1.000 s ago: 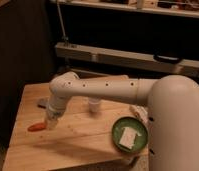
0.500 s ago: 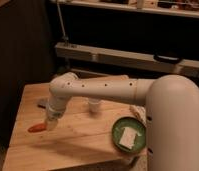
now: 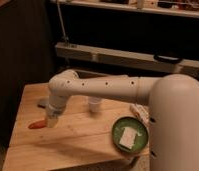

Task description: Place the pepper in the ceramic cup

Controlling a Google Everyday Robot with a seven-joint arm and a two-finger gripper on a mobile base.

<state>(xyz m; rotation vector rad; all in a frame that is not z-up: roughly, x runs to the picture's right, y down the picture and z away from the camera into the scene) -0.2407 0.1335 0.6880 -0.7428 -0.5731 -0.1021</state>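
- At the left side of the table point(image 3: 78, 147), the pepper point(image 3: 36, 124) lies low over the wood, its tapered end pointing left.
- The hand point(image 3: 53, 121) is shut and well above the table, in view by the pepper's right end; whether it is pinching the pepper cannot be told.
- The ceramic cup point(image 3: 95, 105) stands upright further right and back, apart from the pepper and partly behind the arm point(image 3: 103, 87).
- The step in hand looks like the grasp, or the start of the lift.
- With a firm hold, the next move calls for raising the pepper above the cup's rim, carrying it right and releasing it over the opening.
- The green bowl point(image 3: 114, 135) sits beyond the cup, so overshooting is the risk.
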